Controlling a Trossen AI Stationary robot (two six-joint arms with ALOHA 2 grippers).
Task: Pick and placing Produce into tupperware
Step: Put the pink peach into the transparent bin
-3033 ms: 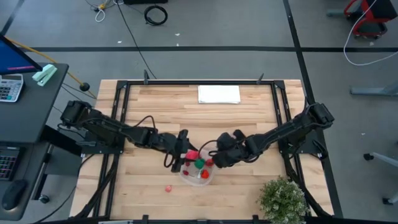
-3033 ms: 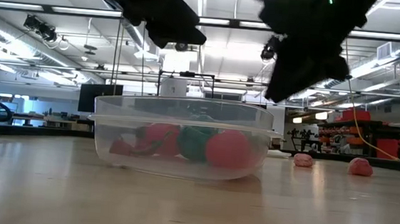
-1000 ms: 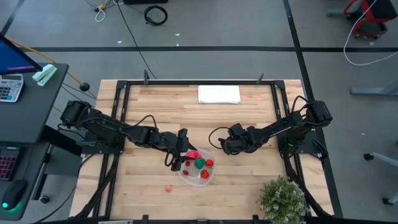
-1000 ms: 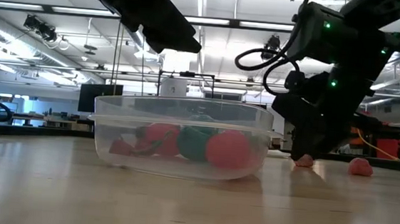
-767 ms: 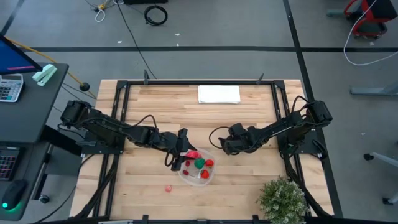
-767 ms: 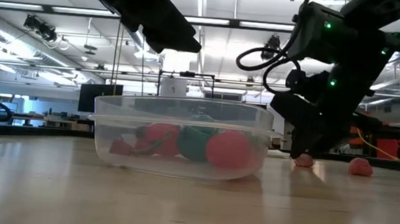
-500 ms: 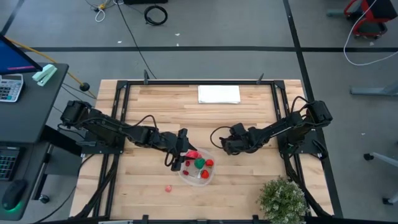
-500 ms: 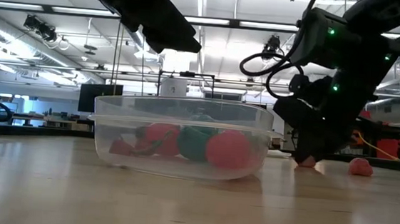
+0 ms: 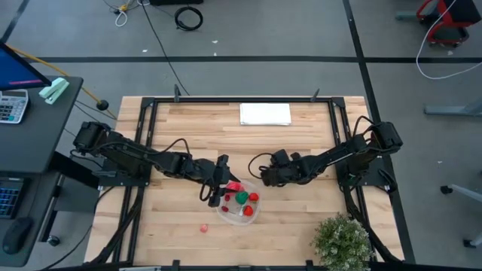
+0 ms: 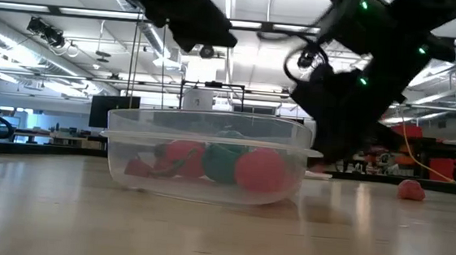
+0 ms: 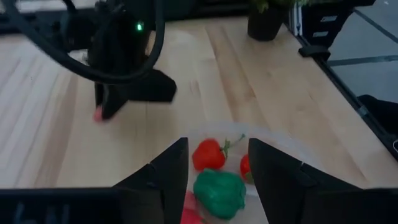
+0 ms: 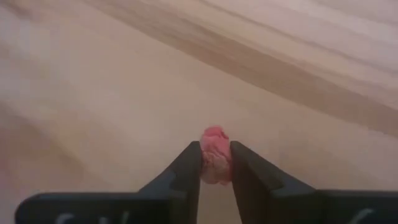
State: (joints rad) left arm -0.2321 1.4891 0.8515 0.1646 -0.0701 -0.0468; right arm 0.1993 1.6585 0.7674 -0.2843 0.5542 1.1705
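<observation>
From above, one round clear container (image 9: 239,206) is being shown near the front middle of the wooden table (image 9: 181,139), with at least three red pieces and one green piece (image 9: 242,198) inside. One more red piece (image 9: 203,227) is lying loose on the boards, just left of the container. The left gripper (image 9: 219,184) is being held at the container's back left rim. The right gripper (image 9: 265,174) is being held just behind the container's right side. Bare wood is left around both.

At table height, the container (image 10: 209,159) is being seen with red and green pieces inside, and one pink piece (image 10: 407,189) is lying well to its right.

In the left wrist view, the left gripper (image 11: 217,163) is being held released above the container, two red pieces and the green one visible between its fingers.

In the right wrist view, a pink piece (image 12: 216,154) is being grasped by the right gripper (image 12: 215,163) over bare wood.
</observation>
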